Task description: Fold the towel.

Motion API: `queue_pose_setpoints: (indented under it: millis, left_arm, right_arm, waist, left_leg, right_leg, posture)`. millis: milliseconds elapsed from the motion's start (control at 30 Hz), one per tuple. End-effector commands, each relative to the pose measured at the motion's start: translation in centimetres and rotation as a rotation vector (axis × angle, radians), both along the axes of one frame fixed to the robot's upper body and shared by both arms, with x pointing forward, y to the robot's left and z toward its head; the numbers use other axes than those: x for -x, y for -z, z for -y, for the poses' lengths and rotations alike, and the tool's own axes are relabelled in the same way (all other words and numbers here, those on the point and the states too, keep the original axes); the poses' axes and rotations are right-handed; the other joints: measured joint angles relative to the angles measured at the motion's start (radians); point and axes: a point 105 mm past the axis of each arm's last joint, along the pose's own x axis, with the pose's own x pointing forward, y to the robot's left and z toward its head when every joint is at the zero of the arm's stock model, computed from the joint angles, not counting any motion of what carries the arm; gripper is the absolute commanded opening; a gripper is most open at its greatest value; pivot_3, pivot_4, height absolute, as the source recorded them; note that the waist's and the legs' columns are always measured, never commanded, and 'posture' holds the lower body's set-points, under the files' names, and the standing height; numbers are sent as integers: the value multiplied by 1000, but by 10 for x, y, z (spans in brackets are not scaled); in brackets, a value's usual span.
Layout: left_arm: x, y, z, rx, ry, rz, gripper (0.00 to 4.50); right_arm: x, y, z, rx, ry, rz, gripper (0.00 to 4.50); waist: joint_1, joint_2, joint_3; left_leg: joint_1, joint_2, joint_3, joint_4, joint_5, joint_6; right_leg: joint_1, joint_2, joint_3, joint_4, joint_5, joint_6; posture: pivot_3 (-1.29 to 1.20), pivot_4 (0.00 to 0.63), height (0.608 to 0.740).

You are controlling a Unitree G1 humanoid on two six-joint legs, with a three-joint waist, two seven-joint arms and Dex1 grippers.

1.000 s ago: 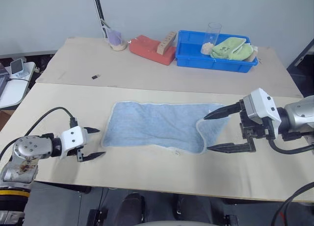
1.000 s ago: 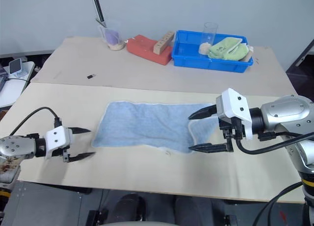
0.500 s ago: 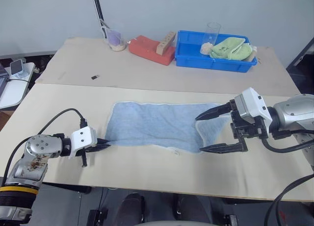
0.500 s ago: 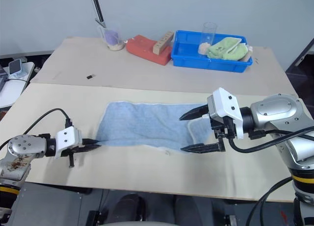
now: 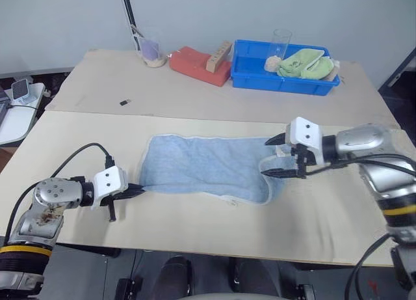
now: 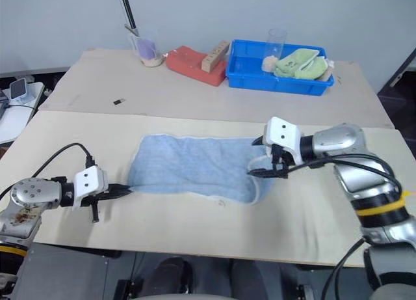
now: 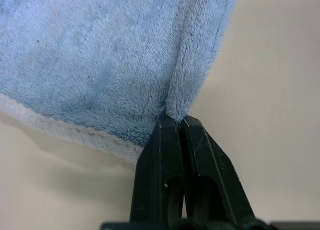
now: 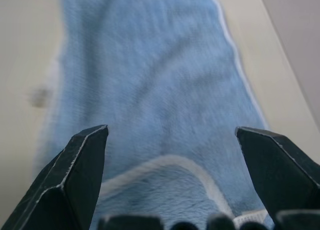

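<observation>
Left gripper [image 5: 135, 190] low over the table [image 5: 195, 225], fingers [image 7: 170, 155] pressed together on the towel's [image 5: 201, 166] left edge, a pinch of blue pile bunched between the tips in the left wrist view. Towel lying lengthwise across the middle of the near table, mostly flat, pale hem along the near edge, right end curled up and folded back on itself. Right gripper [image 5: 278, 157] poised at that curled end, fingers [image 8: 75, 172] spread wide to either side of the fold, gripping nothing. On the far table: cup [image 5: 152, 51], red block [image 5: 195, 62], blue bin [image 5: 250, 75] with a green cloth [image 5: 305, 62].
</observation>
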Motion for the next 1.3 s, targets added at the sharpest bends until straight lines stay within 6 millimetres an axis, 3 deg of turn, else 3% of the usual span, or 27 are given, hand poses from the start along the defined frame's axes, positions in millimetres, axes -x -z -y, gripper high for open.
queue_pose_setpoints:
  millis: [33,233,633,767,1067,1100,1300]
  left_arm:
    - [-2,-4,-1,12,-3,29,74]
    - [2,-1,-1,13,-3,30,74]
    - [4,1,0,10,-10,34,74]
    - [4,0,1,7,-8,35,0]
    - [4,-6,0,9,-19,38,0]
    - [4,-8,-2,14,-28,36,0]
    - [5,-20,-12,43,-70,15,0]
  right_arm:
    - [-14,-2,5,41,8,27,4500]
    - [-27,15,21,157,-14,-81,4500]
    - [-35,27,17,168,-68,-151,4500]
    - [-34,31,20,180,-67,-173,3412]
    - [-25,22,23,152,-101,-154,264]
    - [-22,19,25,149,-103,-147,43]
    - [-4,2,48,136,-73,-127,43]
  waist:
    - [-1,0,0]
    - [-1,0,0]
    - [-11,0,0]
    - [-11,0,0]
    - [-12,0,0]
    - [-11,0,0]
    - [-12,0,0]
  left_leg:
    - [0,0,0,0,0,0]
    - [-1,0,-1,0,0,0]
    - [3,-1,-1,0,0,0]
    - [3,-1,-1,0,0,0]
    - [3,-1,-1,0,0,0]
    - [3,-1,-1,0,0,0]
    - [2,0,-2,0,0,0]
  right_leg:
    - [0,0,0,0,0,0]
    - [0,0,0,0,0,0]
    - [0,-1,0,8,-1,-2]
    - [0,-1,0,8,-1,-2]
    - [0,-1,0,8,-1,-2]
    - [0,-1,0,8,-1,-2]
    - [-1,-1,0,8,-1,-2]
  posture:
    - [0,150,675]
    - [0,150,675]
    - [0,150,675]
    - [0,150,675]
    - [0,150,675]
    - [0,150,675]
    - [0,150,675]
